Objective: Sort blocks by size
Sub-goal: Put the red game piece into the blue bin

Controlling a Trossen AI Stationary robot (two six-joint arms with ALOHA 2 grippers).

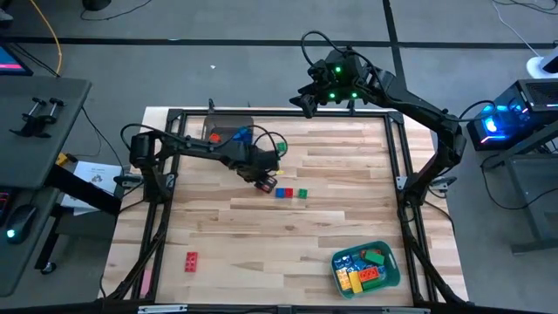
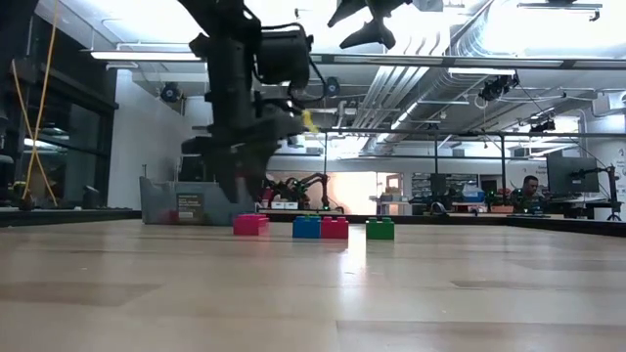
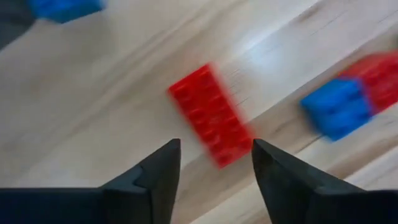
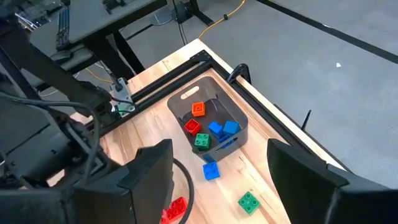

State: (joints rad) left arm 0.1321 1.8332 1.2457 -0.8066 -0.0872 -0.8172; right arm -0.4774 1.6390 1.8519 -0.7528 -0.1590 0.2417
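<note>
A long red brick point(image 3: 211, 115) lies flat on the wooden table, and it also shows in the low view point(image 2: 250, 224). My left gripper point(image 3: 214, 165) is open just above it, a finger on either side of its near end, touching nothing; it also shows in the high view point(image 1: 265, 181) and the low view point(image 2: 240, 191). A blue block point(image 2: 306, 227), a red block point(image 2: 335, 227) and a green block point(image 2: 380, 228) rest on the table to its right. My right gripper point(image 1: 305, 98) is open and empty, high over the far edge.
A grey bin point(image 1: 228, 133) with several blocks stands at the far left, and it also shows in the right wrist view point(image 4: 239, 134). A teal bin point(image 1: 366, 266) with several blocks sits near right. Another long red brick point(image 1: 190, 260) lies near left. A blue block point(image 4: 211, 171) lies beside the grey bin.
</note>
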